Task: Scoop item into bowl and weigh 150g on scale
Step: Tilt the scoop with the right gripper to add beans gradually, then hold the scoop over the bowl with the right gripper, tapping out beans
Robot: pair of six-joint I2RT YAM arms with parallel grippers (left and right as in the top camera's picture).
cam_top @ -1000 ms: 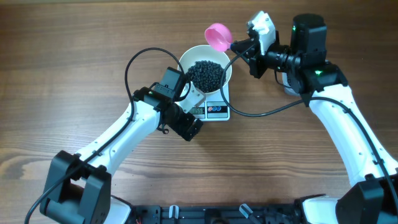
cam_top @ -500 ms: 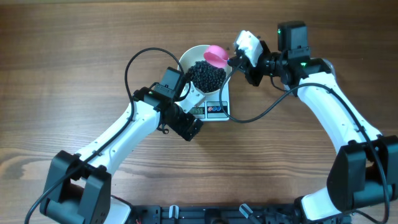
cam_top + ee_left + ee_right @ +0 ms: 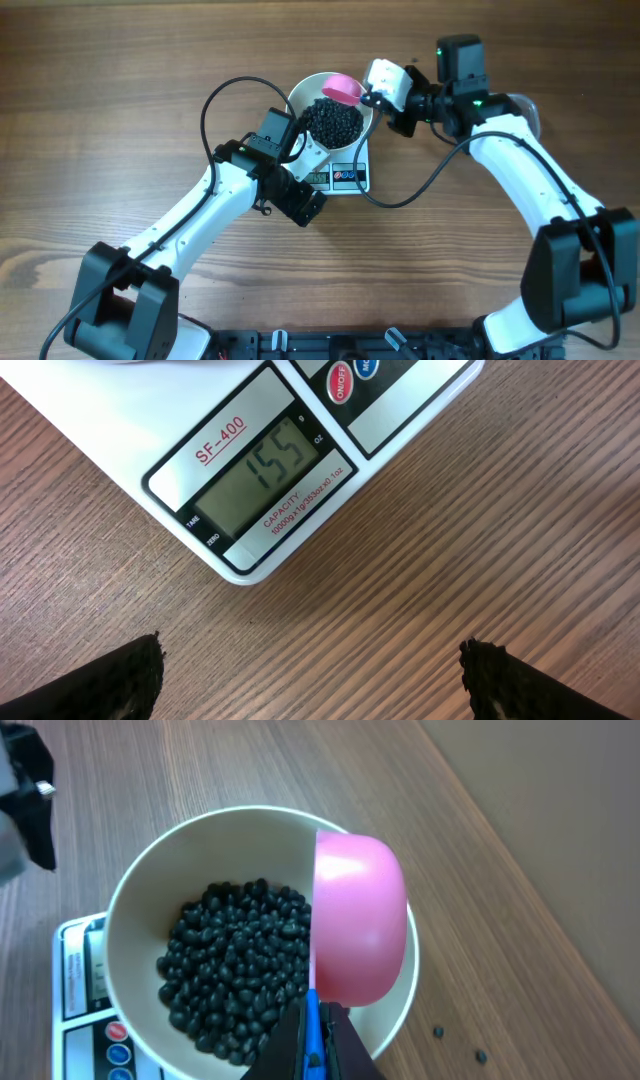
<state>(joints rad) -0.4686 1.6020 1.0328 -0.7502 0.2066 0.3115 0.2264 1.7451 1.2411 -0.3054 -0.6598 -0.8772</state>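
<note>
The white bowl (image 3: 303, 97) stands on the scale (image 3: 356, 180) and holds a heap of the item, small black beans (image 3: 333, 121). My right gripper (image 3: 372, 97) is shut on the blue handle of a pink scoop (image 3: 343, 88). The scoop (image 3: 360, 915) is tipped on its side over the bowl's (image 3: 140, 910) right part, above the beans (image 3: 235, 970), and I see only its rounded back. My left gripper (image 3: 310, 680) hangs open over bare table at the scale's (image 3: 170, 410) front edge. The display (image 3: 262, 472) reads 155.
Two stray beans (image 3: 438, 1032) lie on the wood to the right of the bowl. A black cable (image 3: 212, 108) loops left of the bowl, and another sags under the right arm. A clear tub edge (image 3: 530, 108) shows behind the right arm.
My right gripper has lowered the pink scoop, from beyond the bowl's far rim to over the bowl, and turned it on its side. The left arm has not moved.
</note>
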